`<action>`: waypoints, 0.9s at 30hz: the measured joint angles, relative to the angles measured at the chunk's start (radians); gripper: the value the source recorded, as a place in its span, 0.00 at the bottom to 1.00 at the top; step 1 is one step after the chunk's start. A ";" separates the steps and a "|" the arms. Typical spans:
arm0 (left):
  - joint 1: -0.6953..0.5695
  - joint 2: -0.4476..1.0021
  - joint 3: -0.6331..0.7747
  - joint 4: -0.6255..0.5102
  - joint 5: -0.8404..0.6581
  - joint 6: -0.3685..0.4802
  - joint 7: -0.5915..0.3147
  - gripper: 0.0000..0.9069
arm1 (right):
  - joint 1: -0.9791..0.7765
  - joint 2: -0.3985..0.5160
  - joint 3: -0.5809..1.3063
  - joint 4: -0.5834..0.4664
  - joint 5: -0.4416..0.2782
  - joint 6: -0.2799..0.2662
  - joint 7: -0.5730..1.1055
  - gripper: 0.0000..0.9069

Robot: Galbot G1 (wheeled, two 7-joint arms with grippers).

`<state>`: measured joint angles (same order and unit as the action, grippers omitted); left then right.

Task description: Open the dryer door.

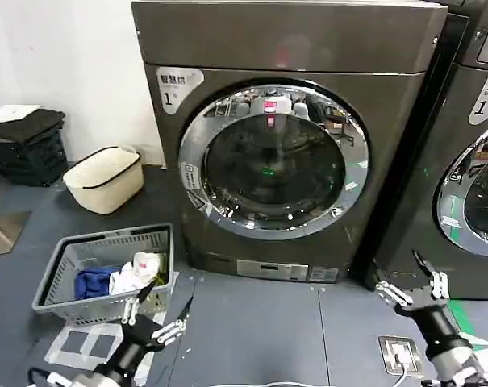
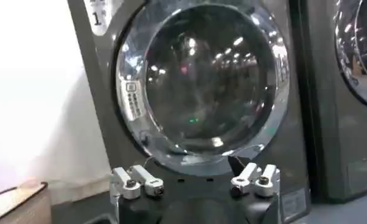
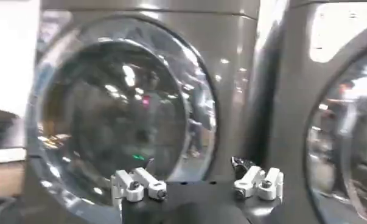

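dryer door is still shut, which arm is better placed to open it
Probably the right. The dryer door is closed, and the right gripper, open, is low near its right side. The left gripper, also open, hangs lower by the laundry basket. Neither touches it, and no handle is discernible.

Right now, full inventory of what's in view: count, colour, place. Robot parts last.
dryer: 1, dark grey, centre
dryer door: 1, chrome rim with dark glass, closed on the dryer front
second machine: 1, dark grey, chrome-rimmed door, right edge
laundry basket: 1, grey, floor front left, holding blue and white clothes
cream basket: 1, cream with dark trim, floor by the wall, left
black crates: stack, black, far left
floor outlet: 1, metal, floor near right arm
left gripper: 1, open, low, front left
right gripper: 1, open, low, front right
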<state>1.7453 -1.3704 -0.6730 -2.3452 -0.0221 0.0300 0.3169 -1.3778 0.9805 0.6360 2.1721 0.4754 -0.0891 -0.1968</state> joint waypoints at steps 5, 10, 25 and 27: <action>0.012 -0.020 0.003 -0.011 0.024 -0.006 0.000 1.00 | 0.112 -0.073 -0.119 -0.055 0.037 0.012 -0.005 1.00; 0.027 -0.034 0.002 -0.021 0.032 -0.008 -0.001 1.00 | 0.236 -0.109 -0.239 -0.112 0.067 0.027 -0.014 1.00; 0.067 -0.047 -0.010 -0.061 0.046 -0.012 -0.001 1.00 | 0.563 -0.112 -0.505 -0.266 0.116 0.043 -0.049 1.00; 0.067 -0.048 -0.010 -0.062 0.048 -0.012 0.000 1.00 | 0.596 -0.108 -0.532 -0.283 0.121 0.044 -0.051 1.00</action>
<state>1.8127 -1.4187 -0.6828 -2.4069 0.0256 0.0177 0.3165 -0.7822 0.8726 0.1037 1.8895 0.5962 -0.0447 -0.2480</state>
